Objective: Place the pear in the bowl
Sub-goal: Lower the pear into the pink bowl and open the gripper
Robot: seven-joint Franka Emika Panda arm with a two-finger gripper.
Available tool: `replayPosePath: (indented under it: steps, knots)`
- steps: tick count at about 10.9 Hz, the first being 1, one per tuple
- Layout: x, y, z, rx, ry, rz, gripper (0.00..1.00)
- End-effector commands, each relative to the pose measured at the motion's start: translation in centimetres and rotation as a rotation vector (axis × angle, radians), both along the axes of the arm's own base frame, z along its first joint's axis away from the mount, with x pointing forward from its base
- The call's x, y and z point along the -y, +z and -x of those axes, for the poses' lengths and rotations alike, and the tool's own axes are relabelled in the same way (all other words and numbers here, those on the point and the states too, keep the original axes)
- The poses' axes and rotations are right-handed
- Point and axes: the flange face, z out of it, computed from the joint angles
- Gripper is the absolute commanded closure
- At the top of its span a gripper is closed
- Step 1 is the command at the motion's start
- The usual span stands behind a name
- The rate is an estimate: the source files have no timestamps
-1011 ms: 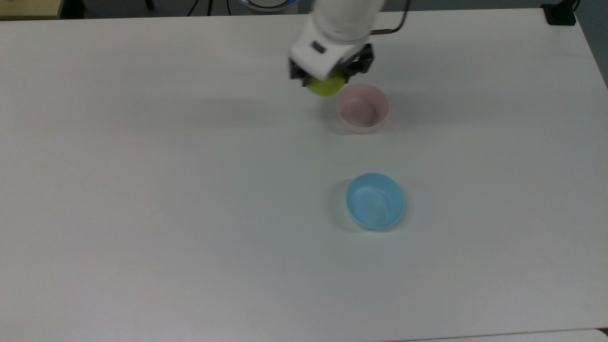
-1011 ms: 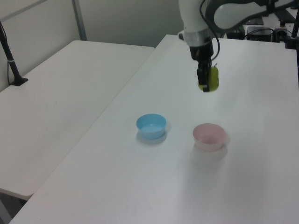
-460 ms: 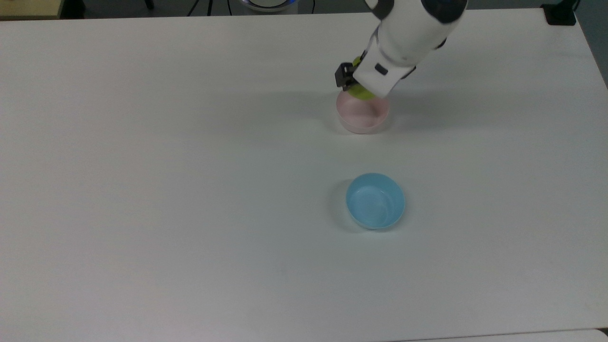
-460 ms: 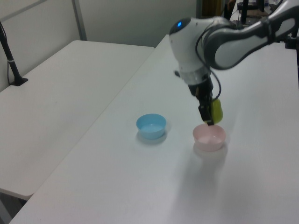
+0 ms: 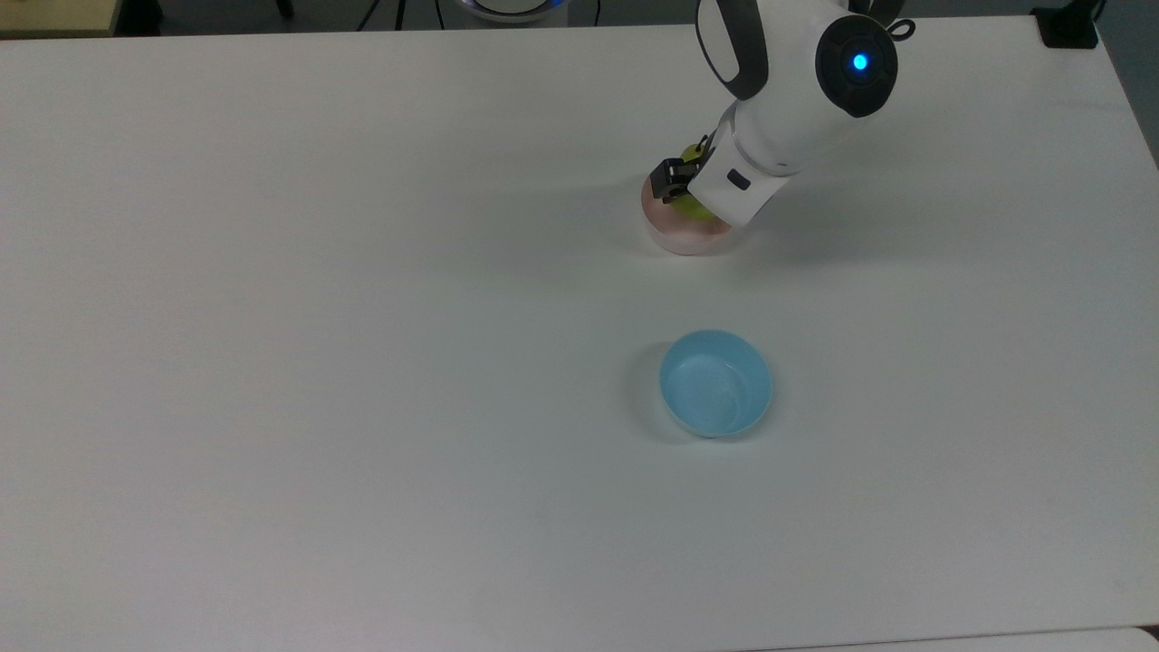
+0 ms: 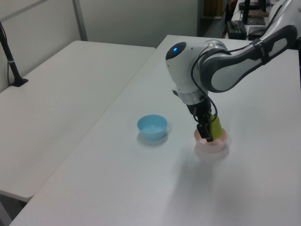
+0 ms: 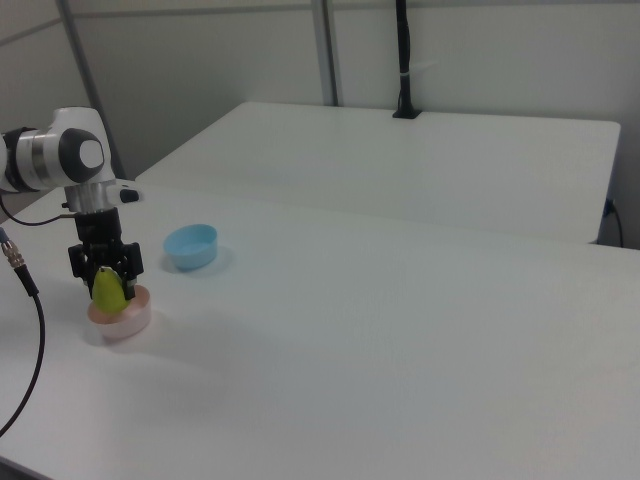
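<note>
The yellow-green pear (image 5: 692, 207) hangs upright with its base down inside the pale pink bowl (image 5: 685, 239). My gripper (image 5: 681, 187) is shut on the pear from above, tilted over the bowl. In the left view the pear (image 6: 215, 126) shows beside the black fingers (image 6: 204, 130), just over the bowl (image 6: 212, 145). In the right view the fingers (image 7: 80, 262) flank the pear (image 7: 108, 290), whose bottom sits within the bowl's rim (image 7: 122, 320). I cannot tell whether the pear touches the bowl's floor.
A light blue bowl (image 5: 715, 383) stands on the white table (image 5: 362, 362), apart from the pink one toward the top view's bottom. A second table (image 6: 61, 84) adjoins, with a black post (image 7: 404, 60) on it. A cable (image 7: 30, 330) hangs near the arm.
The gripper carried the pear from beside the bowl to over it, then lowered until the pear's base entered the bowl. The arm leaned further over. Both bowls stayed put.
</note>
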Motion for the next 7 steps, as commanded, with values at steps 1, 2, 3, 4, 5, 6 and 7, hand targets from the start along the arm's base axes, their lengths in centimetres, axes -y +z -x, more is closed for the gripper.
replayPosePath:
  steps: [1,2,3,4,5,6,7]
  knots:
    - [0.2,0.2,0.2,0.033,-0.015,0.040,0.00]
    - [0.2,0.4,0.1,0.037,-0.019,0.041,0.00]
    - [0.2,0.9,0.2,0.041,-0.018,0.041,0.00]
    - [0.5,2.3,0.2,0.057,-0.025,0.036,0.00]
    - [1.2,4.6,0.2,0.081,-0.036,0.023,0.00]
    - [1.9,6.7,0.5,0.086,-0.045,0.021,0.00]
    - [2.7,8.9,0.6,0.107,-0.055,0.008,0.00]
